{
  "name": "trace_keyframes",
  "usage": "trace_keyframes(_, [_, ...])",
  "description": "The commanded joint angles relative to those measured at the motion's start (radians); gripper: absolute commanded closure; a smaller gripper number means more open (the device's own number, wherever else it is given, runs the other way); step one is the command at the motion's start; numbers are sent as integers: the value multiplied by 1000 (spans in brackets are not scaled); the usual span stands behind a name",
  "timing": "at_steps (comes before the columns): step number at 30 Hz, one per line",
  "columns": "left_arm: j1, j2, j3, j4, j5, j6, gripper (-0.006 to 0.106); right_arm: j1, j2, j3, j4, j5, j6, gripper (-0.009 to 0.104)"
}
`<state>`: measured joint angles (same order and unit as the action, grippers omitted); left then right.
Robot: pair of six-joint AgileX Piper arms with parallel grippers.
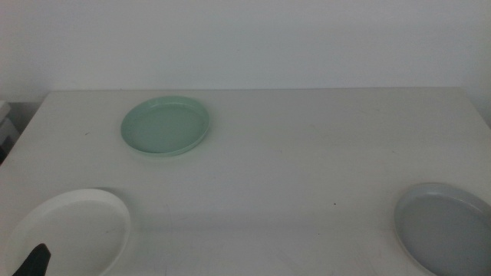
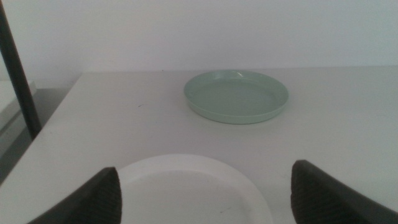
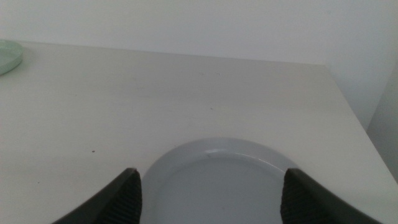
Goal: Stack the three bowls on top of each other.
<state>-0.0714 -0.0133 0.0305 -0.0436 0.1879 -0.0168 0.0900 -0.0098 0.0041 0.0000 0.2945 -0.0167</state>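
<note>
Left gripper (image 2: 205,193) open wide over white bowl (image 1: 73,226); right gripper (image 3: 208,196) open over grey bowl (image 1: 449,226). Green bowl (image 1: 165,125) probably nearer left.

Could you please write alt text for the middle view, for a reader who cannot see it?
Three bowls sit apart, unstacked, on a white table: mint green bowl at the back left, white bowl front left, grey bowl front right. Only the left hand's dark tip shows, over the white bowl.
</note>
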Motion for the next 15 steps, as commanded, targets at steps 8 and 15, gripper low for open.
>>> trace_keyframes(8, [1,66,-195,-49,133,-56,-5,-7,-27,-29,-9,-78,-12,38])
trace_keyframes(15, [1,263,-472,-30,300,-61,-5,-7,-27,-29,-9,-78,-12,38])
